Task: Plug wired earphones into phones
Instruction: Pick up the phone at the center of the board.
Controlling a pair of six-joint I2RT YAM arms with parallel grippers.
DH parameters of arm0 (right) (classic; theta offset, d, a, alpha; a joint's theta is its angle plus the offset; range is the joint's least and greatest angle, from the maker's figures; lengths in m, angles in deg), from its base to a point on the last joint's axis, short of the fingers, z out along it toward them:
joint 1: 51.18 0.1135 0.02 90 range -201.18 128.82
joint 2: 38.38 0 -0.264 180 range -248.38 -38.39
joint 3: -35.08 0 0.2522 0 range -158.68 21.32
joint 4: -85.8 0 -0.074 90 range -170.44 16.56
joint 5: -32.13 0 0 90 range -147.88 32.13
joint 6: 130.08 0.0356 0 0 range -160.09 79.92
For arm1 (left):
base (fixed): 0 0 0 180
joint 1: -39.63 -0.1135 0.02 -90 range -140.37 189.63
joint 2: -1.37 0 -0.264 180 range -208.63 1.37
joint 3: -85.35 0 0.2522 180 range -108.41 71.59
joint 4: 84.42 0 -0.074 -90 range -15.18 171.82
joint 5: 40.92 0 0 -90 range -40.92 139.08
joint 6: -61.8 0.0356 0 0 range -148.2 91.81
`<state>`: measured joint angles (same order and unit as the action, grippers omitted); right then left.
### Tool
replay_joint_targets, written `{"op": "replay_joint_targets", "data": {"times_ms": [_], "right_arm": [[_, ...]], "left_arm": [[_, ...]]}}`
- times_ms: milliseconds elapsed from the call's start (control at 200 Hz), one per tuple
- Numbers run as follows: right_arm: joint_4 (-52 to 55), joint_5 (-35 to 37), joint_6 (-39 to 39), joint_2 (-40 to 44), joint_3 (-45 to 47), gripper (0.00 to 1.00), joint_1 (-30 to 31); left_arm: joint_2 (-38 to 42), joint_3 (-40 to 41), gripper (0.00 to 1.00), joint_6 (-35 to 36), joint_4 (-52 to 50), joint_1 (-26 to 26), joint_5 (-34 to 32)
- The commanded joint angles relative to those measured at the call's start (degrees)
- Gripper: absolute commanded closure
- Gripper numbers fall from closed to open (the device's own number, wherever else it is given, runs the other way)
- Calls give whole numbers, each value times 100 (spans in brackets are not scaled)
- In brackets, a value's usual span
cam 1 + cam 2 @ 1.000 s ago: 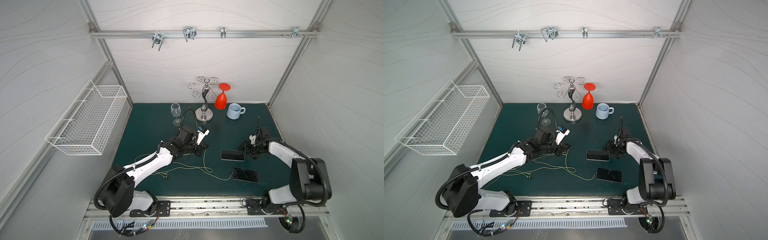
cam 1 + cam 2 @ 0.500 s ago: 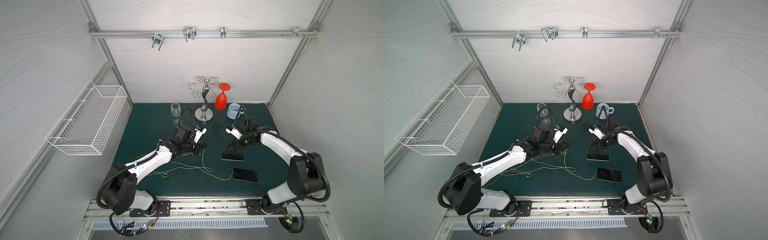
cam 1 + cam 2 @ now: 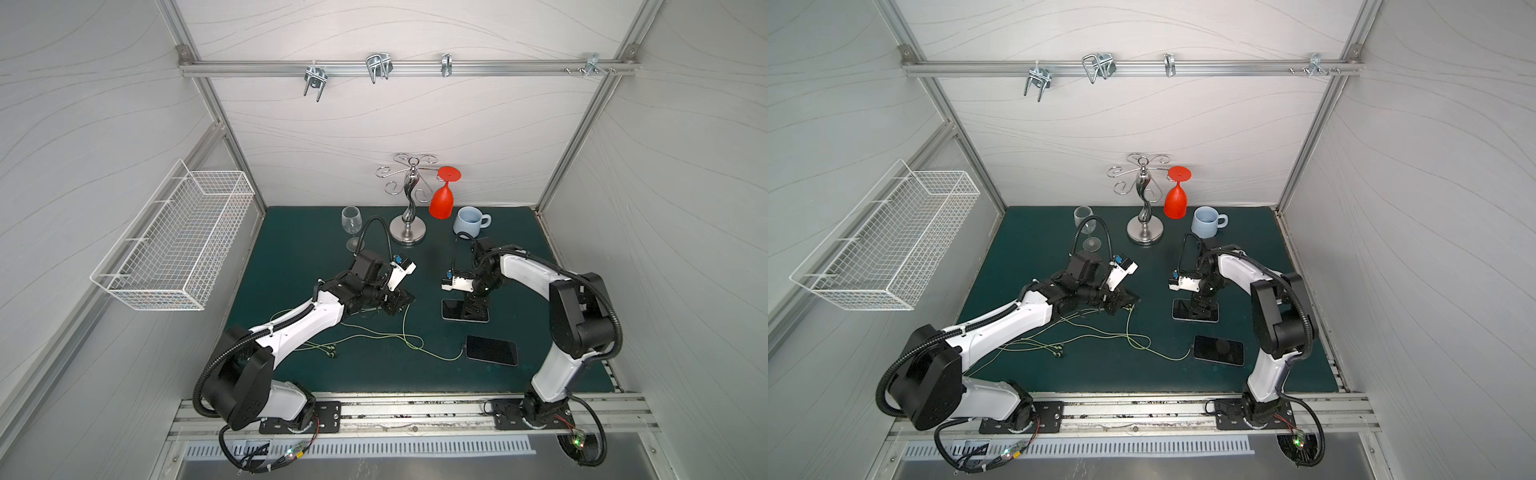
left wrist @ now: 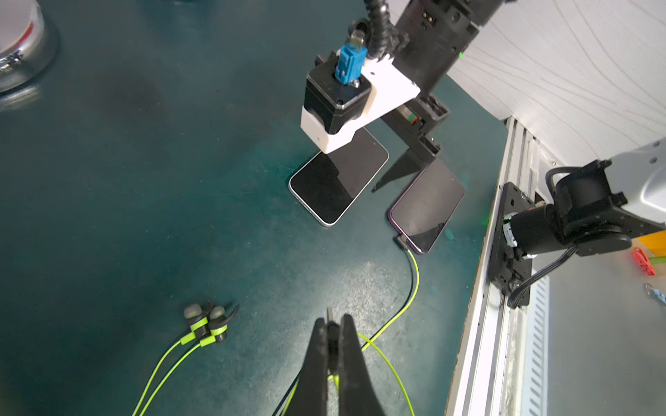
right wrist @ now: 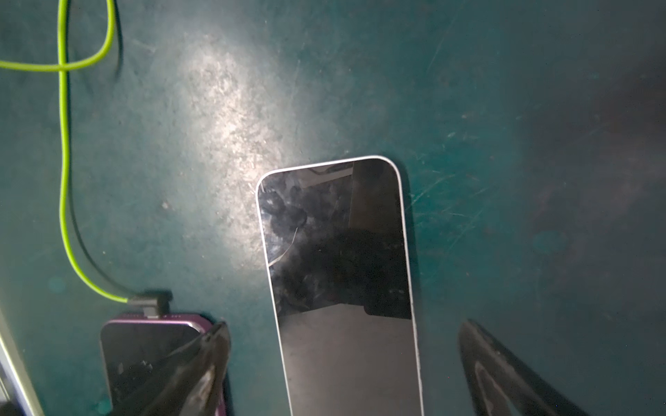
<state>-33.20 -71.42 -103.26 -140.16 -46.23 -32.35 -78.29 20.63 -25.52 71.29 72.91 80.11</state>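
Fingers of the left arm were pinched shut on an earphone plug; right fingers stood spread wide, straddling the silver-edged phone lying on the desk.

A silver-edged black glossy smartphone and a purple-edged one lie flat, face up, side by side on the dark green worktop. A thin yellow-green earphone cable is plugged into the purple-edged one. A second set's plug is pinched in the left end effector. Two earbuds rest on the worktop.
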Motion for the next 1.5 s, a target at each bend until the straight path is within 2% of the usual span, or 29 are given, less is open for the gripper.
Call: {"op": "replay_joint_targets", "data": {"times_ms": [0,215,440,630,750,1161,1221,1496], "right_arm": [[255,174,-636,-189,82,1,50],[33,900,-936,-449,164,1,44],[74,834,-929,-697,123,1,53],[380,572,-848,-916,-62,8,98],[321,673,-819,-1010,27,12,227],[-327,886,-713,-590,902,8,409],[-510,1113,-752,-580,987,10,419],[-486,1130,-848,-596,981,19,420]], "left_arm": [[-32,-161,100,402,-238,-46,159],[-83,-272,100,745,-644,-82,277],[-188,-309,100,765,-645,-146,353],[-232,-397,100,759,-688,-181,414],[-252,-480,100,856,-837,-191,400],[-173,-397,100,832,-830,-219,393],[-173,-393,100,793,-798,-217,381],[-147,-390,100,666,-657,-217,365]]}}
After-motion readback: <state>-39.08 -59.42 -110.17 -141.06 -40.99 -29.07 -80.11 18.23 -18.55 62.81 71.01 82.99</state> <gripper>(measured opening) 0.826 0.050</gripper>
